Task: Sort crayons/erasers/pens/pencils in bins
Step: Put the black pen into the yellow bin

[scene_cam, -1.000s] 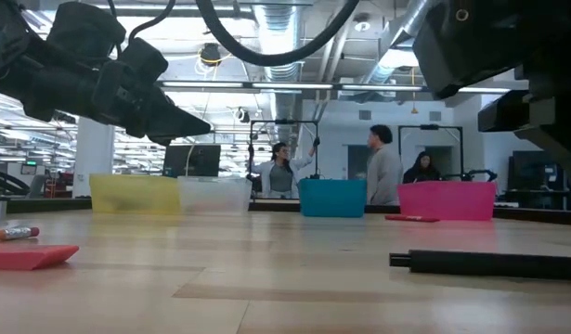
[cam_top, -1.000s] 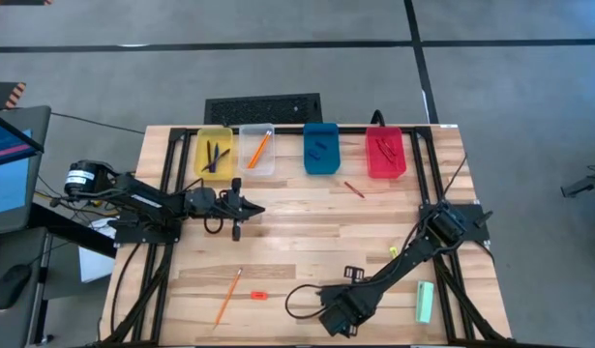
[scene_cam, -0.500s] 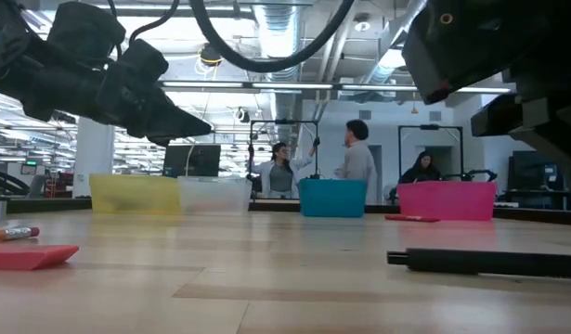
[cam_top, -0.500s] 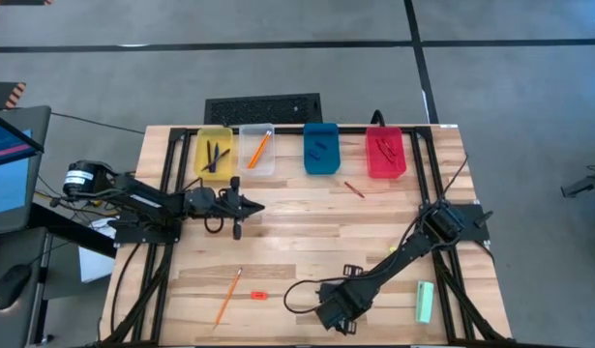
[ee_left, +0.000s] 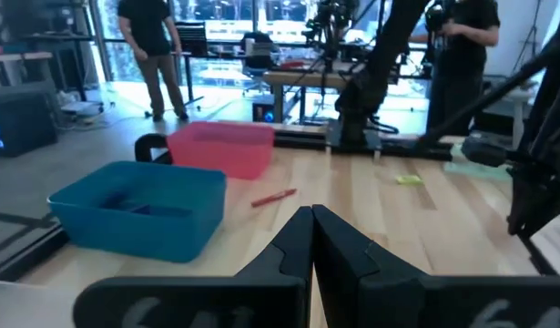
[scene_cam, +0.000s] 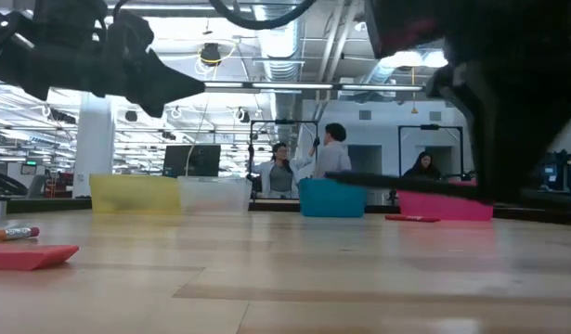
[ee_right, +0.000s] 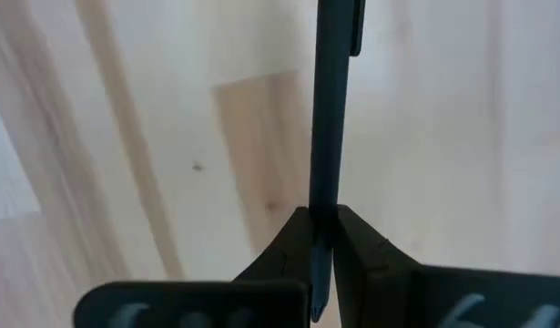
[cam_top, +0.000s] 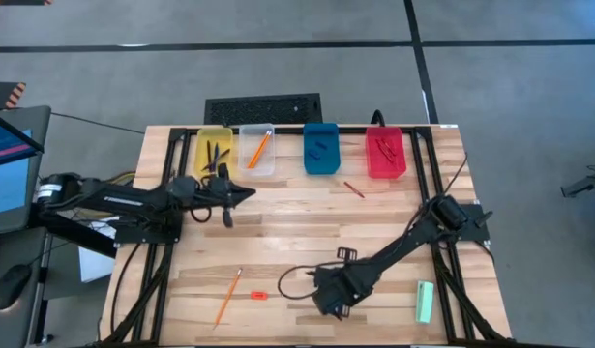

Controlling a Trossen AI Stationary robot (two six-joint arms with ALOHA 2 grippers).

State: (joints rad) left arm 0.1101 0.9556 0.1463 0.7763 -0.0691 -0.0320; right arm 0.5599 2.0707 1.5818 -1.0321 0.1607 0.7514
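Observation:
My right gripper (cam_top: 326, 302) hovers over the table's near middle, shut on a black pen (scene_cam: 396, 182) that is also plain in the right wrist view (ee_right: 330, 109). My left gripper (cam_top: 241, 193) is shut and empty, raised just in front of the yellow bin (cam_top: 215, 152) and the clear bin (cam_top: 257, 150). Farther right along the far edge stand the blue bin (cam_top: 321, 148) and the red bin (cam_top: 385, 153). A red crayon (cam_top: 353, 188) lies before the red bin. An orange pencil (cam_top: 227, 295) and a red-orange eraser (cam_top: 258, 295) lie near the near-left corner. My right gripper pinches the pen's barrel (ee_right: 321, 196) between its two fingers, coming from above and pointing down. The longer part with the clip (ee_right: 354, 27) sticks out to one side. The pen is lifted clear of the table and lies about level (scene_cam: 396, 182).
A pale green bar (cam_top: 425, 302) lies near the near-right corner. A small yellow piece (ee_left: 409, 179) rests on the wood right of centre. Black frame rails run along the table's left, right and far sides. People stand in the room beyond the far edge.
My right gripper has risen and shifted toward the table's left, taking the black pen with it: the pen lay flat on the wood a second ago and now hangs clear, level. My left gripper has moved up and toward the far edge, closer to the yellow and clear bins.

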